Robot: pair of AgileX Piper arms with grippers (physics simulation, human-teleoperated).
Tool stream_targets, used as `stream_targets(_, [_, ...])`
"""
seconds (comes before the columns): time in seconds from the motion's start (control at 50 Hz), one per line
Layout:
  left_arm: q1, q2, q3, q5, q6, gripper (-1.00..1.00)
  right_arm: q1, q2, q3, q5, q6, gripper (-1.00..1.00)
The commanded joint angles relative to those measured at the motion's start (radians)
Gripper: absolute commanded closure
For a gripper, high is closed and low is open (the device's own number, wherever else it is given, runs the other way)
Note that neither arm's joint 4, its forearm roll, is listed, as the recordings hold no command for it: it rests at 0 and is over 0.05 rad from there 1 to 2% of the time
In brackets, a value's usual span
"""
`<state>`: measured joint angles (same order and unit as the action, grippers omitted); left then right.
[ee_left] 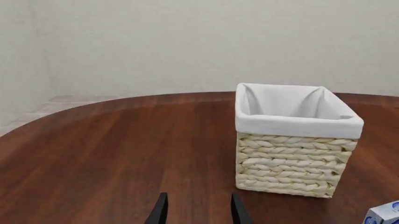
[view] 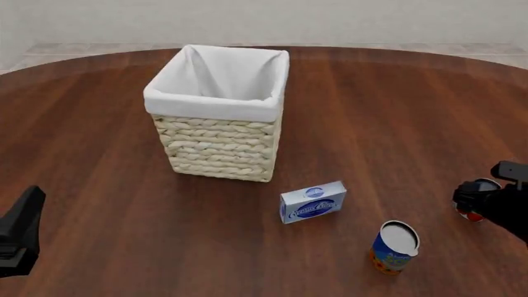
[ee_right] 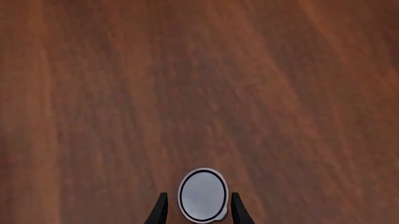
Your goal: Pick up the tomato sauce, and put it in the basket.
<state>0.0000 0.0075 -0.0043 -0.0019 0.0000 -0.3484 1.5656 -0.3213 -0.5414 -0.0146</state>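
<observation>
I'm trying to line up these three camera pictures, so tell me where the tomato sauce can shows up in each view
Left wrist view: not in it.
Front view: the tomato sauce is at the right edge, mostly hidden behind the right gripper.
Right wrist view: its silvery top sits at the bottom centre, between the fingertips.
Shared landmark: the basket links the front and left wrist views; the wooden table shows in all three.

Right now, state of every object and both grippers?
tomato sauce: upright on the table, between the right gripper's fingers, mostly hidden by the arm in front view.
basket: upright, nothing visible inside.
blue-and-orange can: upright, free.
blue-and-white box: lying flat, free.
right gripper: open, straddling the tomato sauce, contact unclear.
left gripper: open, holding nothing, facing the basket.
</observation>
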Motion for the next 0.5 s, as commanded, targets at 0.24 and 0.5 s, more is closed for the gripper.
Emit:
stream_targets(0.24, [0.000, 0.000, 0.000, 0.000, 0.000, -1.00, 0.008, 0.021, -0.014, -0.007, -0.001, 1.00])
stream_targets(0.5, [0.000, 0.000, 0.000, 0.000, 0.000, -1.00, 0.012, -0.110, -0.027, 0.098, -0.007, 1.00])
